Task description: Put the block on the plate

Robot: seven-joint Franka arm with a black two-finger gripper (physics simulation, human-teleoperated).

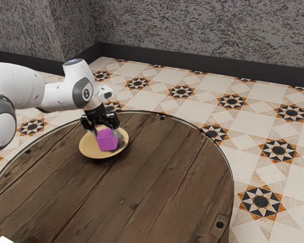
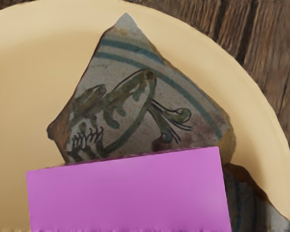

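Purple block (image 2: 128, 193), jaws closed on it, block's width apart, patterned shards (image 2: 130, 92) on yellow plate (image 2: 19, 53)

1. The block (image 1: 107, 139) is plain purple, flat-faced and straight-edged, with a smooth face that looks slightly paler in the wrist view. It is over the plate (image 1: 91, 153), within the rim's outline in the exterior view; whether its underside touches down cannot be told.
2. The plate is round, shallow and pale yellow, with a smooth rim. It lies face up on the worktop (image 1: 142, 187).
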